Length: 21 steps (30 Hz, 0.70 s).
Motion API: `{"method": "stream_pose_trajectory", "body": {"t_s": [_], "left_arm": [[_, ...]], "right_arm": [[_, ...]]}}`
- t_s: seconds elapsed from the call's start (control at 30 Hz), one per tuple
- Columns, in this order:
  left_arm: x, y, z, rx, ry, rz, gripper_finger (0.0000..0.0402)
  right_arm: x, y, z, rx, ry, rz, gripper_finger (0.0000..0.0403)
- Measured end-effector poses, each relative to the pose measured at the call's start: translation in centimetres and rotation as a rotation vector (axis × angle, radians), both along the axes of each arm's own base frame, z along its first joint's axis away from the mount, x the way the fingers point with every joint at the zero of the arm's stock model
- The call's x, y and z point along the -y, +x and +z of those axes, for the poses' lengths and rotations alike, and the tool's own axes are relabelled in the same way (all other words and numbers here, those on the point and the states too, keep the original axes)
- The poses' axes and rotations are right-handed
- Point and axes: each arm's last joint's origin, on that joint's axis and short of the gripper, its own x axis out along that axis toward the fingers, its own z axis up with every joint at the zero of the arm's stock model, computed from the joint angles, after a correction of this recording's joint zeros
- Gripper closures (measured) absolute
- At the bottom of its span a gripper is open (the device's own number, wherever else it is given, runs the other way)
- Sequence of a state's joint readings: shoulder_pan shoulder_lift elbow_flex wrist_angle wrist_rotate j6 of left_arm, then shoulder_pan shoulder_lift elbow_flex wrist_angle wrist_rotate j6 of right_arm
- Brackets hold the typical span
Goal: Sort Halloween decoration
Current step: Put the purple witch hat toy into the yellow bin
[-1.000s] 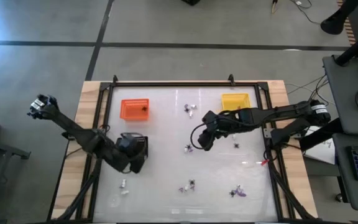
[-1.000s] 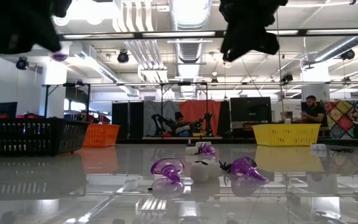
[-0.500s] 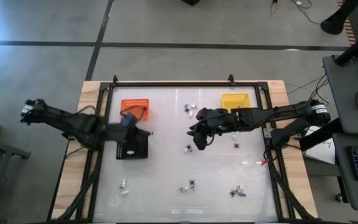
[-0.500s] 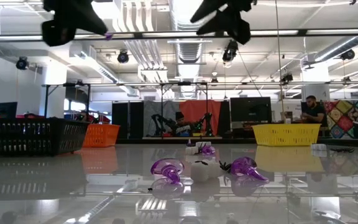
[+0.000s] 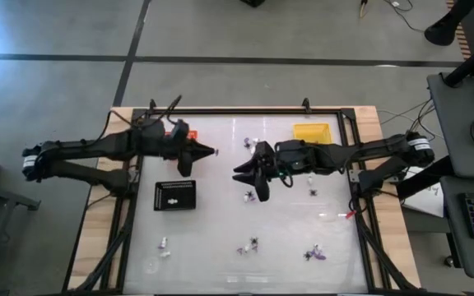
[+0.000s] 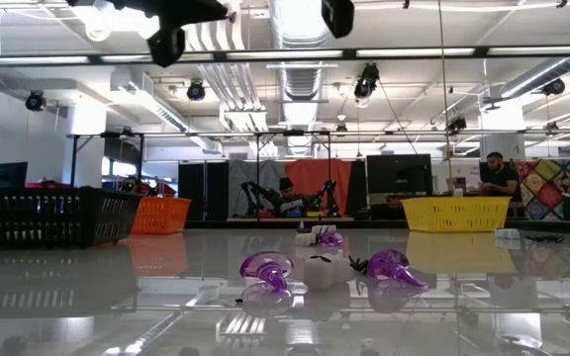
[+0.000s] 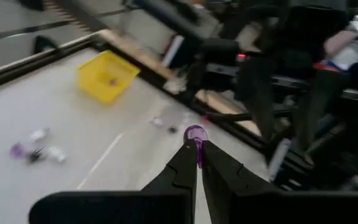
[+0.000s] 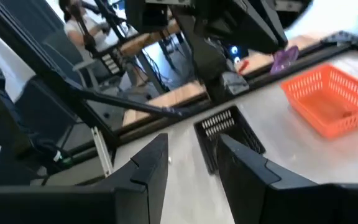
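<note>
Item: sorting table [image 5: 220, 247] with three small bins and scattered Halloween trinkets. Left gripper [image 7: 196, 149]: fingers pinched fully together on a purple trinket [image 7: 195, 134], a small rounded head on a short stem; the stem is clamped between the fingertips and the head stands just clear of them, so its long axis runs in line with the fingers and points outward from the gripper. In the high view this left gripper [image 5: 208, 151] hangs above the table just beside the orange basket [image 5: 174, 131], tips aimed toward the table's middle; where the piece is being carried cannot be told. Right gripper [image 5: 252, 173]: fingers part open, nothing between them in the right wrist view, held near the table's centre above a small purple-and-black piece [image 5: 248, 196]; what it is poised for cannot be told either. Bins: orange basket at the far left, yellow tray [image 5: 312, 131] at the far right with a small dark item inside, black crate [image 5: 175, 196] nearer the front left holding one pale piece. Loose stock: a white cluster [image 5: 251, 144] between the orange and yellow bins, a dark piece [image 5: 313, 192] near the right arm, and several along the near edge, among them a purple one [image 5: 317, 253] and a white one [image 5: 164, 244]. Sorting appears well short of finished.
</note>
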State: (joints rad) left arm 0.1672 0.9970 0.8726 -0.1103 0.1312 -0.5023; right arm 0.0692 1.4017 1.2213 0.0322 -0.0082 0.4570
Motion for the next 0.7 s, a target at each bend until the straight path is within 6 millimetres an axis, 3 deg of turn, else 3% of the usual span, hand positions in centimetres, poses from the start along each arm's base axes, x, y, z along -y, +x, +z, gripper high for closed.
{"method": "stream_pose_trajectory", "body": {"t_s": [0.3, 0.7], "left_arm": [[-1.0, 1.8, 0.1, 0.130, 0.076, -0.277, 0.0401], [-1.6, 3.5, -0.3, 0.188, 0.086, -0.368, 0.0401]], "right_arm": [[1.0, 0.4, 0.7, 0.101, -0.045, -0.027, 0.0275], [1.7, 0.5, 1.0, 0.130, -0.056, -0.049, 0.0275]]}}
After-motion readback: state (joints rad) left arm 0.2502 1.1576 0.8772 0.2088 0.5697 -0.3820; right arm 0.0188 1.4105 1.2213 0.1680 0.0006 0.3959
